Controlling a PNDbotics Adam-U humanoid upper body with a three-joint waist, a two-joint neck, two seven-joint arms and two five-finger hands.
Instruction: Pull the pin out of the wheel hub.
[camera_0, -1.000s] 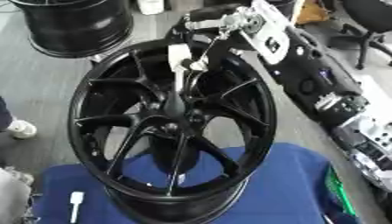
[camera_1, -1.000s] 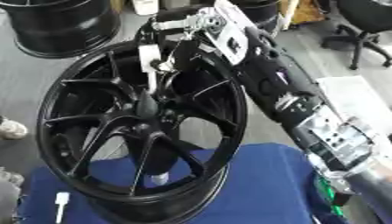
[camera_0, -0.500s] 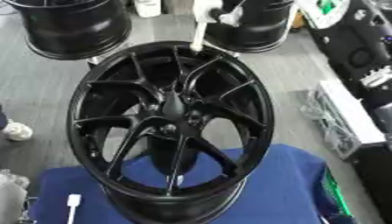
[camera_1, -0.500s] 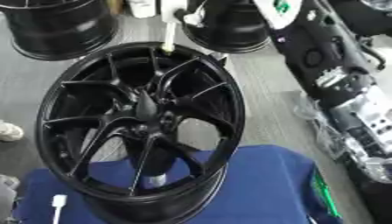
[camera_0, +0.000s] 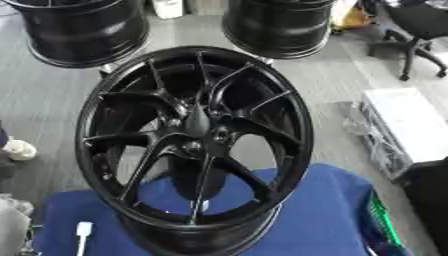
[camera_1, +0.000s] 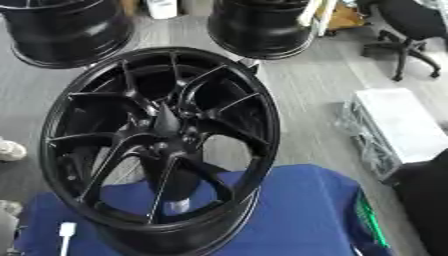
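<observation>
The black multi-spoke wheel hub (camera_0: 194, 135) stands tilted on a blue cloth (camera_0: 315, 220), its face turned up toward me. I make out no pin at its centre (camera_0: 198, 131) or among its spokes. A small white pin-shaped piece (camera_0: 83, 232) lies on the cloth at the lower left, in front of the rim. Neither hand shows in either view. A black mass (camera_0: 429, 195) at the right edge may be part of my right arm.
Two more black wheels (camera_0: 83, 30) (camera_0: 278, 25) stand on the grey floor behind. A white crate (camera_0: 404, 125) sits on the floor at the right, an office chair (camera_1: 411, 30) beyond it. A green strip (camera_0: 385, 225) lies at the cloth's right edge. A shoe (camera_0: 17, 149) shows at the left.
My right hand, which held a white pin over the hub's far rim, lifted it up and away; hand and pin have left both views. The camera has also shifted.
</observation>
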